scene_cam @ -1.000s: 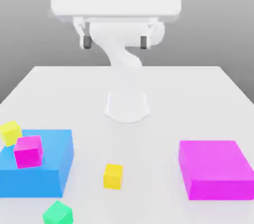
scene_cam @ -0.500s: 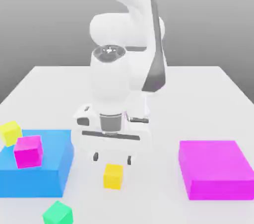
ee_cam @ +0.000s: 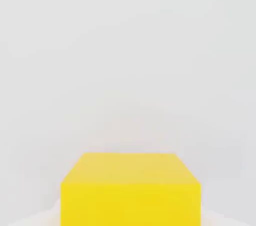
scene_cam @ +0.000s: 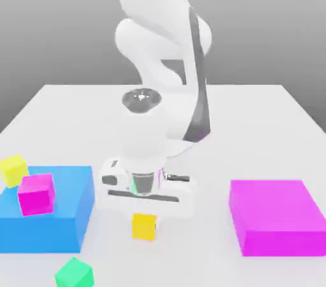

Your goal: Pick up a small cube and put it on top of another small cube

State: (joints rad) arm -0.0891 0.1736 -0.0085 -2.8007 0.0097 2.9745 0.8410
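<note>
The arm has its hand lowered right over the small golden cube (scene_cam: 144,226), which sits on the white tabletop (scene_cam: 255,120) between the flat blue block (scene_cam: 48,223) and the flat magenta block (scene_cam: 275,217), nearer the blue one. In the exterior view the hand's body hides the top of the cube, and the claw (scene_cam: 145,210) is tucked behind that body, so whether its fingers are spread or pressed together I cannot tell. The hand view looks across the cube's top face (ee_cam: 131,190) from very near, squarely centred, which suits a straight descent meant to straddle the cube before a pinch.

The cube rests flat on the tabletop, apart from everything else, so judged from this the pick is at the approach or closing step and nothing is lifted yet. Candidates for the lower cube lie close to the blue block: a magenta small cube (scene_cam: 35,193) stands on top of the blue block, a lemon-yellow small cube (scene_cam: 13,170) sits at that block's far corner, and a green small cube (scene_cam: 74,273) lies on the tabletop just in front of it. The green one stands free on the tabletop, with open room for the claw to come down over it
</note>
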